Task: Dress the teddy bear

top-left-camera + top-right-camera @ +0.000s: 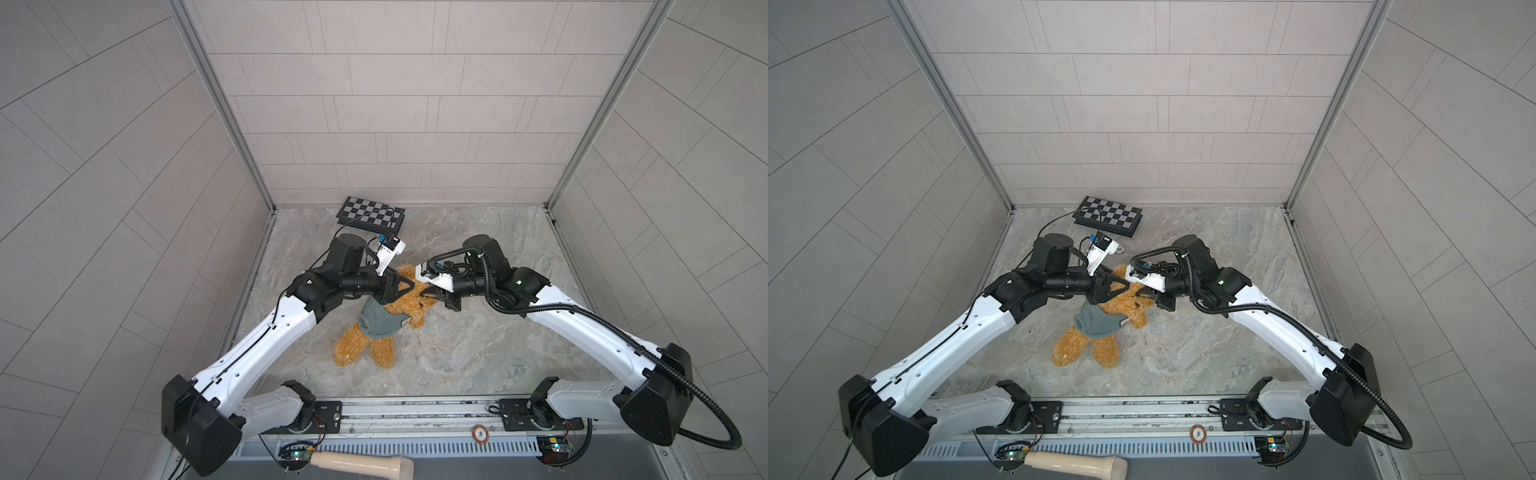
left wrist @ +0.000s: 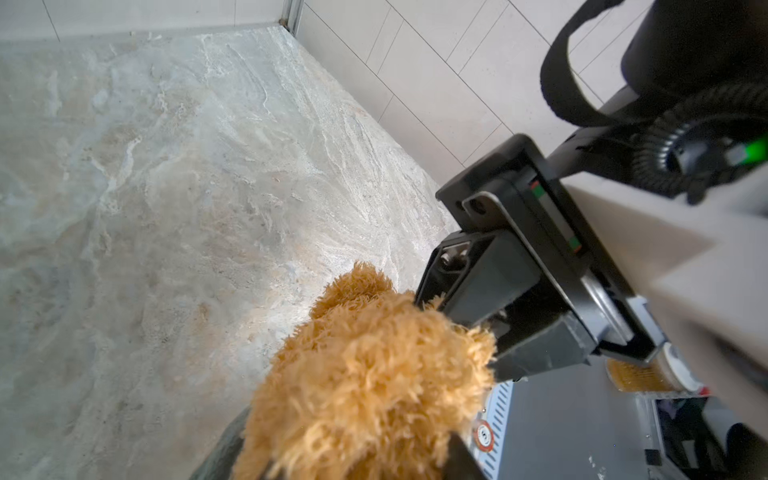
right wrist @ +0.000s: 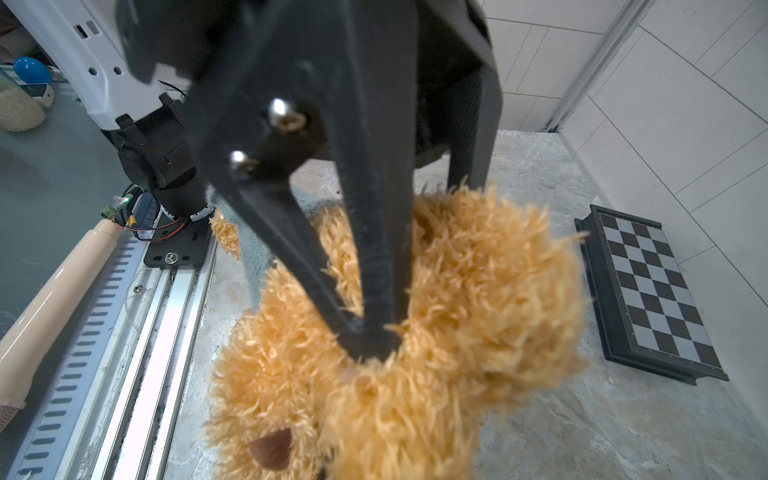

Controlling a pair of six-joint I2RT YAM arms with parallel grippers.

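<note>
Right wrist view: the left gripper reaches into the fur of the teddy bear. In both top views the bear lies on the table, mid-surface, with a grey-green garment round its torso. At its head sits the left gripper; its jaws have the head fur between them.

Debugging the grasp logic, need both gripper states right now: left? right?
left gripper: closed on the teddy bear, at its head fur.
right gripper: fingers apart, at the teddy bear's head.

Soft, even light, top views bowed at edges (teddy bear fur blurs close-up).
</note>
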